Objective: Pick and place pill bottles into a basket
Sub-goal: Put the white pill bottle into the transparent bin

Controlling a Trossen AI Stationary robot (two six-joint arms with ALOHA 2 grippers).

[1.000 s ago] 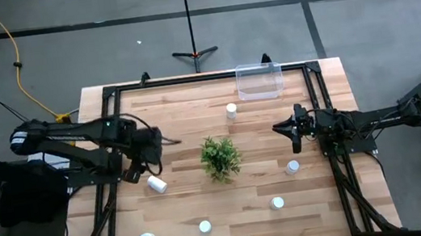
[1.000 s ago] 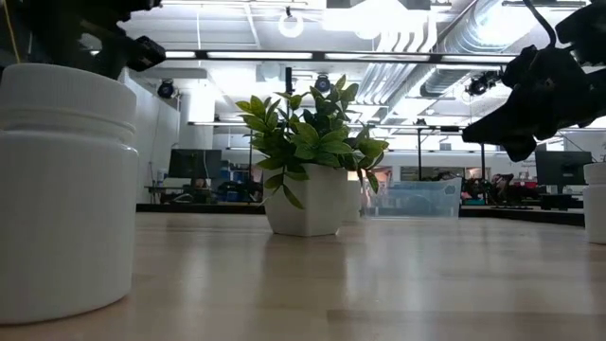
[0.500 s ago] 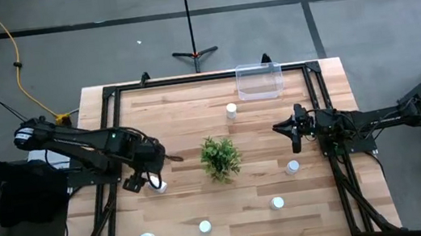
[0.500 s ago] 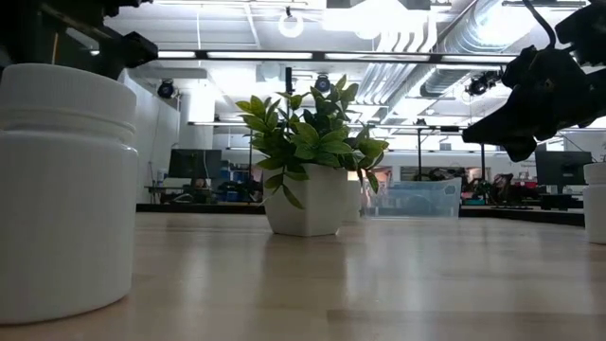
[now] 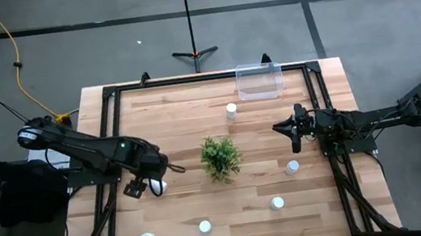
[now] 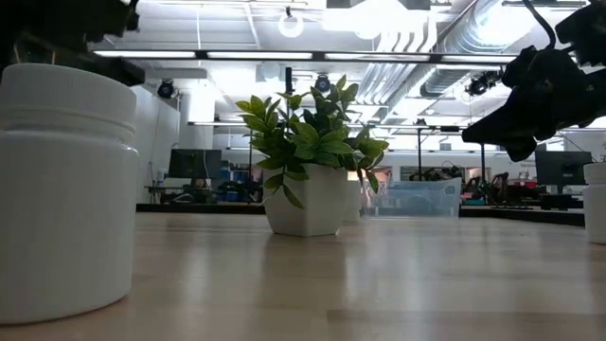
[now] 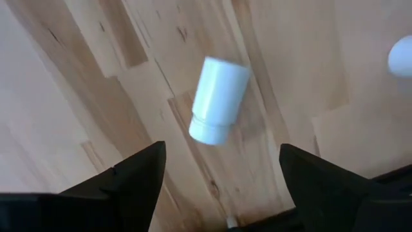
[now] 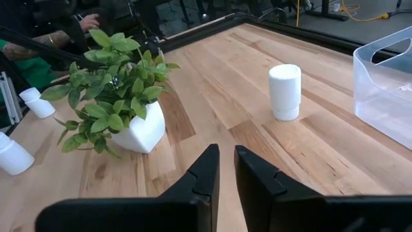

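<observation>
Six pill bottles, all outside the basket point(image 5: 259, 81); no readable labels. Rel. to the plant point(image 5: 220, 156): three nearer the front edge, one front-right, one lying on its side point(image 7: 217, 98) left under the wide-open left gripper point(image 5: 147, 183), one upright behind. Right gripper point(image 5: 296, 136), fingers nearly closed, empty, hangs right. One basket at far edge.

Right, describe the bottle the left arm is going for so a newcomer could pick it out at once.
Start at the green plant in the middle of the table and look toward the left arm's side. There the left gripper hangs open right over a white pill bottle. It is the only bottle lying on its side; the other five stand upright.
</observation>
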